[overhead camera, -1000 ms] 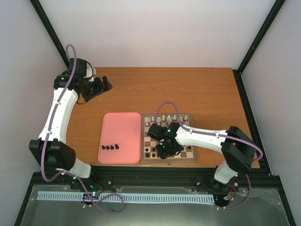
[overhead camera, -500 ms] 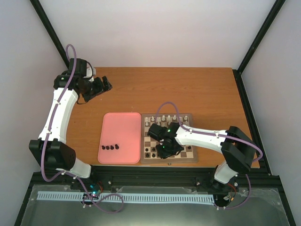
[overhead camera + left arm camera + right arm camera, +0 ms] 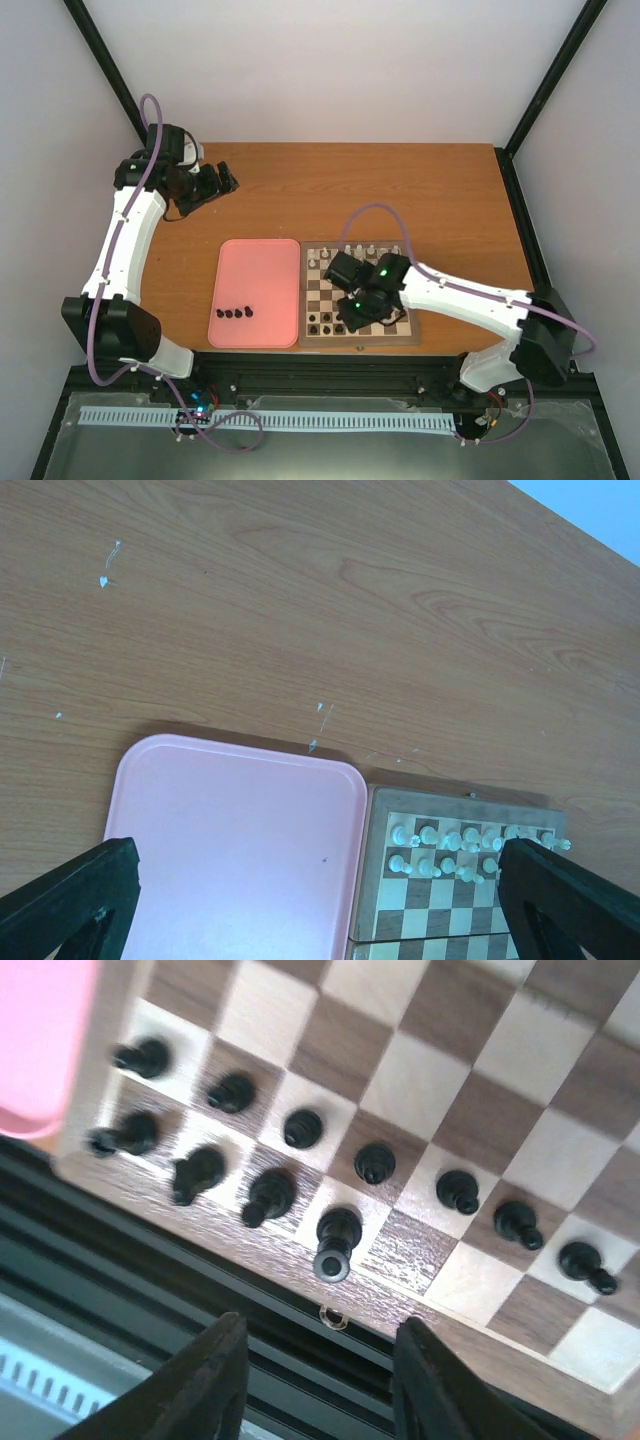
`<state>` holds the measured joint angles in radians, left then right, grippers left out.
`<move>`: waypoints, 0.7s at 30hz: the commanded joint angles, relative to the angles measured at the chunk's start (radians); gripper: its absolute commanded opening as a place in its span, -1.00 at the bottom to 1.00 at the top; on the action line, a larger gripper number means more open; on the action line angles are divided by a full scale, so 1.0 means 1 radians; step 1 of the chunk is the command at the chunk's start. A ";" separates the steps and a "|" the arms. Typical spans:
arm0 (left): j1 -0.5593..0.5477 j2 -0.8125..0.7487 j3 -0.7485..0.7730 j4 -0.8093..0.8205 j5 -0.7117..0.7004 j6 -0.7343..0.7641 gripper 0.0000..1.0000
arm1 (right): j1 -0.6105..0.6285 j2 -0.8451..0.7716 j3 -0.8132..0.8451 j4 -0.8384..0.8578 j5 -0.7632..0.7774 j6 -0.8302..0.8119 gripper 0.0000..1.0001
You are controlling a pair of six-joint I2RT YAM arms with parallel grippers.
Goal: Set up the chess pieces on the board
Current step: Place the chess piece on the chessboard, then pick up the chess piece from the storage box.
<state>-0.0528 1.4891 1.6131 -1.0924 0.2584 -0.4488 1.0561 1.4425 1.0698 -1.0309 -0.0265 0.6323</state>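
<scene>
- Since the earlier frame the right arm has swung its elbow outward to the right and raised its wrist over the near part of the board [image 3: 450, 1070].
- The right gripper [image 3: 320, 1325] hangs tilted over that near border, fingers parted with nothing between them; a tall black piece [image 3: 335, 1240] stands just ahead of it in the back rank.
- This reads as the release after a placement. The other chess pieces [image 3: 302, 1127] already fill much of the two near rows.
- Four black pieces [image 3: 235, 313] lie on the pink tray [image 3: 258, 260], so the next move calls for a reach left to fetch one.
- The left gripper [image 3: 222, 181] is parked far left, fingers wide and empty.
</scene>
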 commanded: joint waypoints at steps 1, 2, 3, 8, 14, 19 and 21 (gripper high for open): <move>-0.007 -0.016 0.021 0.007 0.007 0.007 1.00 | 0.005 -0.066 0.118 -0.056 0.043 -0.017 -0.05; -0.006 -0.016 0.023 0.008 0.006 0.007 1.00 | 0.006 -0.049 0.147 -0.056 0.041 -0.045 0.04; -0.006 -0.015 0.026 0.007 0.007 0.007 0.99 | 0.005 -0.027 0.183 -0.054 0.040 -0.068 0.08; -0.007 -0.017 0.034 0.003 0.007 0.008 1.00 | 0.006 0.185 0.384 -0.006 0.024 -0.188 0.20; -0.007 -0.034 0.041 -0.003 0.005 0.005 0.99 | 0.011 0.460 0.632 0.077 -0.100 -0.298 0.23; -0.006 -0.045 0.031 0.002 0.011 0.002 0.99 | 0.031 0.624 0.785 0.073 -0.169 -0.366 0.23; -0.006 -0.051 0.024 0.005 0.010 0.002 0.99 | 0.053 0.692 0.860 0.047 -0.179 -0.414 0.23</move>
<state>-0.0528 1.4754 1.6131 -1.0927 0.2588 -0.4488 1.0718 2.0525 1.8084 -0.9684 -0.1463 0.3244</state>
